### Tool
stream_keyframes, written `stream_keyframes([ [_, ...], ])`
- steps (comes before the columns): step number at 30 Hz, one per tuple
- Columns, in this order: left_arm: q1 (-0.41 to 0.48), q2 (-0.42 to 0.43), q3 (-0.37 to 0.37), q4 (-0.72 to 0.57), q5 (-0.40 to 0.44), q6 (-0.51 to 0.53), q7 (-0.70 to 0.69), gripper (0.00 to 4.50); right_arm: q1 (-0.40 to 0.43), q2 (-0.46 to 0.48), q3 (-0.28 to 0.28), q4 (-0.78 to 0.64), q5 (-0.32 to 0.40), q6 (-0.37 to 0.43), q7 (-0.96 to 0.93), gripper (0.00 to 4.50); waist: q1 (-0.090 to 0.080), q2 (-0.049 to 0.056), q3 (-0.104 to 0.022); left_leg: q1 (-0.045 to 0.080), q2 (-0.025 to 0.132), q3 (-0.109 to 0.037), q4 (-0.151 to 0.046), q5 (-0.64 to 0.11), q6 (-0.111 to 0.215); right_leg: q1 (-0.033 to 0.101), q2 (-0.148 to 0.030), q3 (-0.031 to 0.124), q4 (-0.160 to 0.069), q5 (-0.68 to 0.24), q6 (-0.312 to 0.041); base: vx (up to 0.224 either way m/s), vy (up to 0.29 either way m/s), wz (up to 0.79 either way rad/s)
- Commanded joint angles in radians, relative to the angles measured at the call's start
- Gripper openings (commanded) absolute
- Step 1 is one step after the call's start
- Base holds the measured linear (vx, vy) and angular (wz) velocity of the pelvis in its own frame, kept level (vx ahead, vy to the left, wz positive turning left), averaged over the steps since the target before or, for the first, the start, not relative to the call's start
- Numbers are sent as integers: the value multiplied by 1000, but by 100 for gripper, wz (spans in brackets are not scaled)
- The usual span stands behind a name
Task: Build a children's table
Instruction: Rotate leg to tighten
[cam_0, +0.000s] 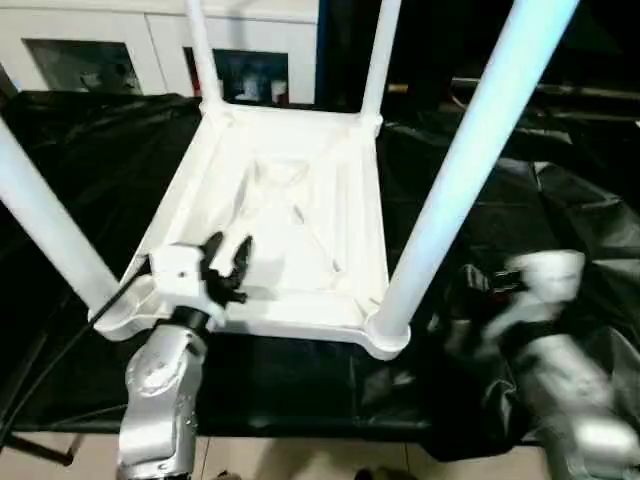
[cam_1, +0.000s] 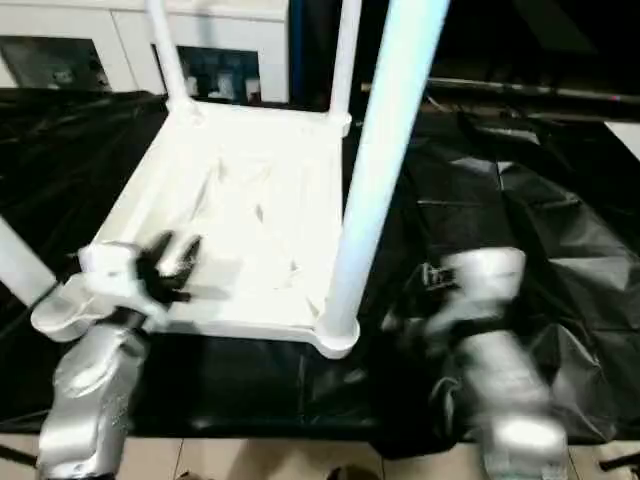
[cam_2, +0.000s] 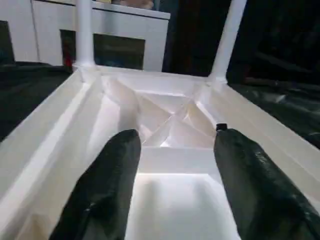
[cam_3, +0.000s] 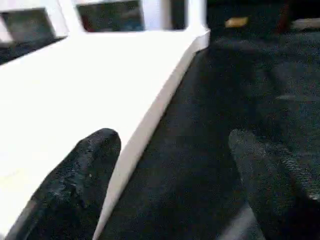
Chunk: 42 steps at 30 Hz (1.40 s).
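The children's table (cam_0: 290, 210) lies upside down on black sheeting, its ribbed underside facing up. Its legs stand upright in the corner sockets: near right (cam_0: 470, 160), near left (cam_0: 45, 230), far left (cam_0: 200, 50) and far right (cam_0: 380, 55). My left gripper (cam_0: 228, 262) hovers over the near rim beside the near-left leg. The left wrist view shows it open (cam_2: 175, 145), with nothing between its fingers. My right gripper (cam_1: 410, 300), blurred, is just right of the near-right corner, above the sheeting. It is open (cam_3: 172, 145) and empty, with the table's side edge (cam_3: 165, 95) beyond its fingers.
Black sheeting (cam_0: 560, 210) covers the work surface, wrinkled on the right. White cabinets with glass doors (cam_0: 90, 55) stand behind. A dark cable (cam_0: 60, 350) hangs off the near left. Pale floor (cam_0: 300, 460) shows below the front edge.
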Motion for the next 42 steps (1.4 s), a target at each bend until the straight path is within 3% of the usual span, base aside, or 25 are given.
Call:
stream_keyframes([
  [1, -7, 22, -10, 0, -9, 21, -9, 274, -4, 1, -10, 12, -26, -4, -34, 398, 4, 4, -46, 3, 24, -11, -73, -246, 26, 37, -27, 40, -70, -214, -129, 0, 0, 0],
  [7, -4, 57, -18, 12, -19, 33, -17, 274, 0, -19, 50, 22, -47, 8, 0, 398, 17, 6, -51, 1, 21, -10, -68, -183, 28, 48, -28, 40, -55, -85, -146, 0, 0, 0],
  [14, 25, 79, -52, -5, -20, 52, -26, 274, -3, -3, 60, 46, -56, -8, -24, 398, 20, 10, -50, 2, 21, -10, -67, -190, 31, 47, -31, 42, -56, -112, -150, 0, 0, 0],
  [15, 25, 80, -54, -5, -23, 51, -28, 274, -4, -3, 61, 47, -56, -9, -25, 398, 19, 8, -53, -6, 19, -9, -60, -111, 45, 43, -26, 42, -51, -23, -165, 0, 0, 0],
  [16, 24, 82, -57, -6, -33, 50, -33, 274, -8, -3, 64, 51, -56, -11, -28, 398, 19, 11, -56, -12, 15, -8, -52, -31, 66, 40, -22, 40, -44, 66, -182, 0, 0, 0],
  [18, 17, 88, -55, -8, -23, 59, -18, 274, -11, -5, 64, 54, -56, -18, -28, 398, 19, 10, -86, -36, -17, 0, 2, 368, 229, 11, 1, 19, -8, 526, -272, -28, 10, 0],
  [19, 14, 89, -50, -6, -27, 57, -14, 274, -10, -5, 59, 53, -54, -23, -31, 398, 18, 10, -100, -55, -33, -1, 18, 421, 297, 0, 7, 6, -7, 609, -292, -57, 21, 0],
  [20, 11, 90, -47, -3, -33, 55, -12, 274, -10, -5, 54, 54, -53, -27, -33, 398, 17, 8, -103, -63, -37, -1, 23, 409, 323, -4, 8, 3, -11, 604, -298, -94, 13, 1],
  [22, 15, 99, -44, -2, -32, 51, -12, 274, 1, -11, 38, 51, -58, -36, -46, 398, 18, 14, -94, -78, -31, 1, 22, 211, 351, -24, -1, -7, -52, 345, -295, -135, 10, 3],
  [23, 21, 105, -43, -4, -32, 46, -14, 274, 14, -19, 27, 50, -71, -36, -61, 398, 16, 20, -75, -59, -9, 0, 5, -123, 278, -30, -11, -19, -93, -131, -243, -164, 22, 2],
  [24, 29, 112, -45, -8, -30, 39, -19, 274, 28, -29, 15, 53, -86, -32, -80, 398, 1, 28, -46, -13, 1, -7, -2, -446, 145, -45, -11, -47, -128, -600, -106, -202, 17, -3],
  [25, 36, 120, -49, -11, -28, 34, -24, 274, 38, -35, 1, 58, -95, -30, -95, 398, -28, 43, -12, 47, 8, -28, 1, -697, 34, -70, 23, -137, -199, -822, 77, -202, 17, -3],
  [26, 41, 122, -50, -15, -29, 34, -24, 274, 45, -34, -14, 58, -84, -35, -97, 398, -33, 65, 9, 8, 39, -39, -72, -824, 4, -23, 47, -181, -140, -731, 88, -169, 41, -14],
  [27, 47, 126, -52, -18, -21, 39, -20, 277, 53, -31, -30, 54, -66, -38, -91, 414, 67, 67, 21, -169, 71, 15, -191, -996, -74, 134, 26, -112, 193, -334, -34, -28, 74, -4],
  [28, 54, 128, -53, -20, -24, 40, -24, 279, 63, -32, -43, 49, -54, -41, -88, 424, 109, 91, 12, -154, 49, 60, -202, -1013, -82, 120, 42, -116, 202, -317, -45, -28, 74, -4],
  [29, 63, 125, -51, -32, -49, 39, -40, 279, 71, -30, -55, 43, -43, -44, -85, 431, 121, 66, -25, -98, 62, 70, -139, -733, -60, 120, 5, 14, 207, -533, -11, -13, -59, 6],
  [30, 69, 122, -49, -41, -68, 37, -52, 303, 76, -29, -61, 39, -38, -46, -85, 434, 91, -8, -6, 31, 12, -14, 157, -325, -42, -39, -202, 93, -117, -1104, 35, -45, -141, -2],
  [31, 72, 119, -45, -48, -71, 33, -45, 303, 84, -31, -63, 31, -23, -47, -69, 434, 96, 2, -11, -74, -47, -93, 171, -15, 51, 58, -144, 150, -97, -1113, 22, -45, -141, -2],
  [32, 73, 118, -37, -56, -62, 28, -24, 309, 99, -41, -54, 16, -12, -56, -40, 442, 104, -6, 4, -95, -56, -98, 144, 15, 44, 81, -121, 130, -86, -986, 13, 0, 0, 0],
  [33, 76, 121, -28, -59, -39, 23, 9, 313, 117, -53, -38, 0, 0, -67, -7, 447, 118, 21, -10, -36, -3, -93, 39, -48, 9, 73, -78, 94, -39, -652, -60, 0, 0, 0],
  [34, 76, 120, -22, -56, -38, 19, 18, 313, 121, -57, -30, -7, 5, -69, 5, 447, 117, 36, -22, 5, 6, -81, 20, -65, 3, 63, -49, 73, -22, -457, -101, 0, 0, 0],
  [35, 78, 120, -14, -57, -27, 12, 37, 331, 126, -60, -23, -16, 15, -71, 23, 450, 102, 50, -30, 35, 32, -82, -18, -192, 26, 45, -18, 65, 0, -259, -150, -142, -8, 43],
  [36, 82, 121, -1, -55, -6, 9, 79, 344, 130, -70, -7, -27, 28, -80, 54, 450, 80, 55, -29, 8, 41, -83, -42, -218, 32, 72, -27, 62, 3, -136, -176, -122, 5, 16],
  [37, 82, 121, -1, -55, -6, 9, 79, 350, 130, -70, -7, -27, 28, -80, 54, 450, 77, 57, -36, -7, 38, -83, -48, -180, 43, 87, -27, 55, 3, -40, -169, -122, 5, 16],
  [42, 90, 96, 49, -80, 8, -15, 177, 386, 129, -74, 14, -55, 59, -105, 130, 450, 59, 46, -29, -14, 28, -71, -63, -246, 36, 89, -43, 62, -27, -135, -155, -7, 34, -2],
])
